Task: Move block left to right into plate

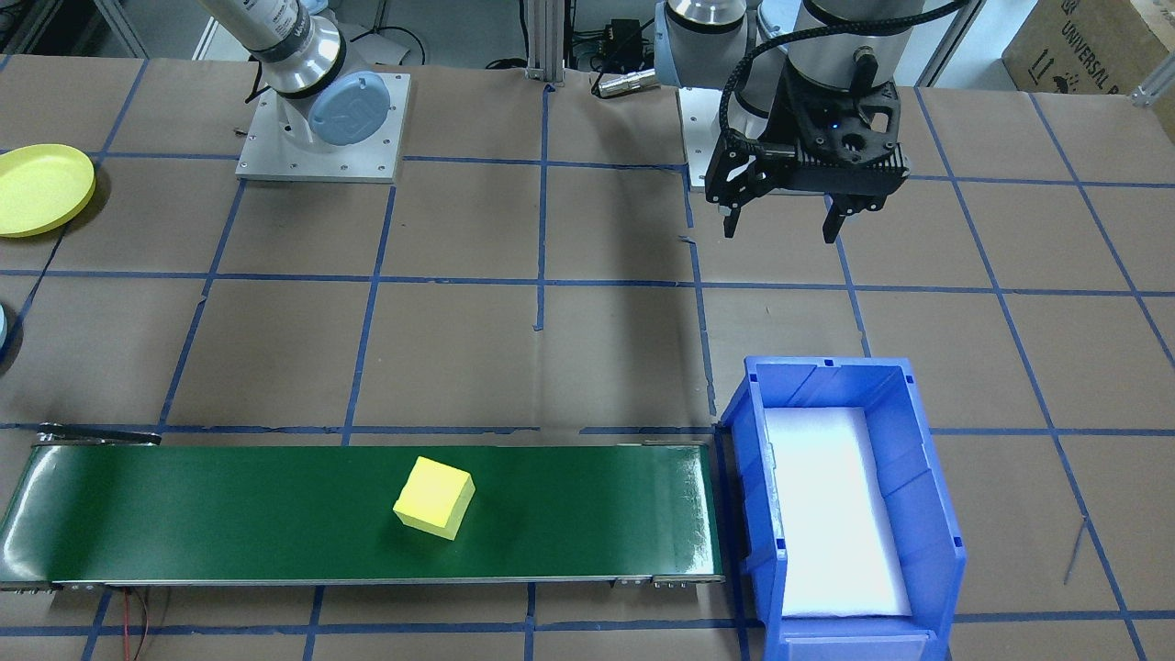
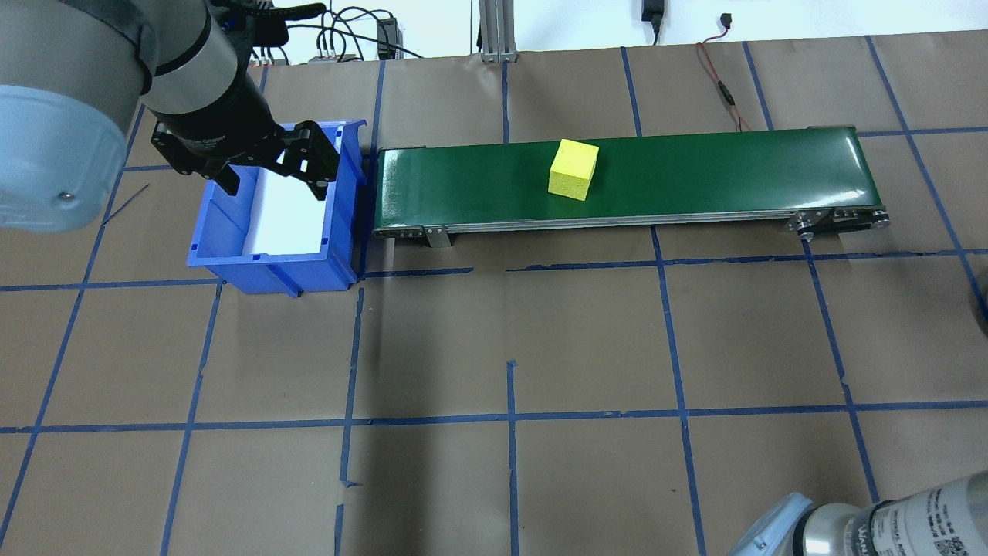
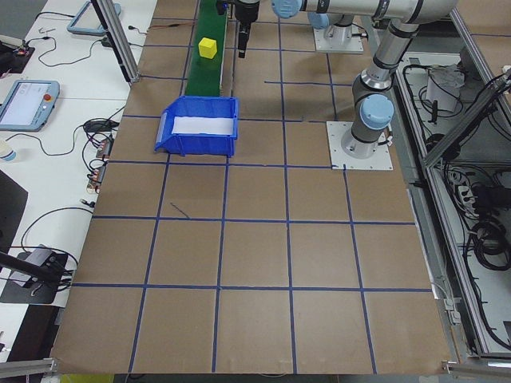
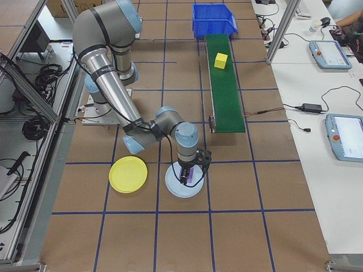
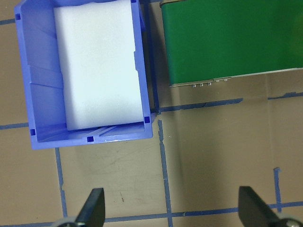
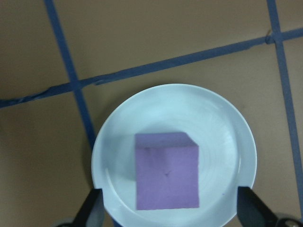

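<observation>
Your right gripper point(image 6: 166, 215) hangs directly above the purple foam cube point(image 6: 166, 176), which sits flat in the pale blue round plate point(image 6: 213, 113) on the brown paper-covered table point(image 2: 587, 347); its fingers point(image 6: 92, 205) are spread wide to either side of the cube and hold nothing. That block looks delivered, so lift straight up and avoid brushing the cube or dragging the plate's rim. The next block, a yellow foam cube point(image 1: 434, 497), rests midway along the green conveyor belt point(image 1: 229, 514), turned slightly against the belt's edges. Your left gripper point(image 1: 781, 227) hovers above the table near the blue plastic bin point(image 1: 927, 496) with its white foam lining, fingers point(image 5: 92, 208) wide apart and empty. When you go for the yellow cube, rotate the wrist so the fingers meet two opposite flat faces rather than corners, and close gently, since foam probably squashes. An empty yellow round plate point(image 4: 128, 174) lies just beside the blue one.
</observation>
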Controlling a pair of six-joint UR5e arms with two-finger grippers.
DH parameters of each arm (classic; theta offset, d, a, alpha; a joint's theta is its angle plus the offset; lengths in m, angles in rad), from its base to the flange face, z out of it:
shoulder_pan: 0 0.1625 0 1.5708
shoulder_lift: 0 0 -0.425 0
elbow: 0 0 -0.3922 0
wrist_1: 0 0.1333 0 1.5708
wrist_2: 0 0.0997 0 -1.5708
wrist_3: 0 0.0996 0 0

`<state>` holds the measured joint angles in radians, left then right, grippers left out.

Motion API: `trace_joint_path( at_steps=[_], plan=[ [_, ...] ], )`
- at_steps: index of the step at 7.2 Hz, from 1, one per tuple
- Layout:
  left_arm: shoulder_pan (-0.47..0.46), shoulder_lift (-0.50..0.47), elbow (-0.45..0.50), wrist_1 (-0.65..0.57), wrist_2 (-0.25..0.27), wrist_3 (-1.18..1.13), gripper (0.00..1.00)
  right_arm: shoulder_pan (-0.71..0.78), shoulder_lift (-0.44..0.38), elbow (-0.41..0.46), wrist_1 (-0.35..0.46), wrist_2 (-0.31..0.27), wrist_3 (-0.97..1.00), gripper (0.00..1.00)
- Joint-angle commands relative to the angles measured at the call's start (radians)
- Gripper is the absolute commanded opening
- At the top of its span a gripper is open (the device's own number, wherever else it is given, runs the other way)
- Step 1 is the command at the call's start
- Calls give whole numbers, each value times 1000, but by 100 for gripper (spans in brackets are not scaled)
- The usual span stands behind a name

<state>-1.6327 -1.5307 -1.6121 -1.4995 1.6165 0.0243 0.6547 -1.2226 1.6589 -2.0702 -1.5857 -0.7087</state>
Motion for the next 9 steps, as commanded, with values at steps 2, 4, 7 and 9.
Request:
trace_joint_path(
  at_steps=[2, 4, 7, 9],
  plan=[
    [4, 6, 4, -91, -79, 9, 100, 296, -44, -165, 173, 147, 185, 100],
    [8, 7, -5, -87, -70, 12, 100, 474, 7, -168, 95, 223, 439, 100],
    [7, 7, -8, -85, -78, 11, 100, 642, 45, -169, 7, 286, 790, 100],
    [5, 9, -8, -85, -70, 12, 100, 741, 54, -160, -14, 288, 1001, 100]
  ],
)
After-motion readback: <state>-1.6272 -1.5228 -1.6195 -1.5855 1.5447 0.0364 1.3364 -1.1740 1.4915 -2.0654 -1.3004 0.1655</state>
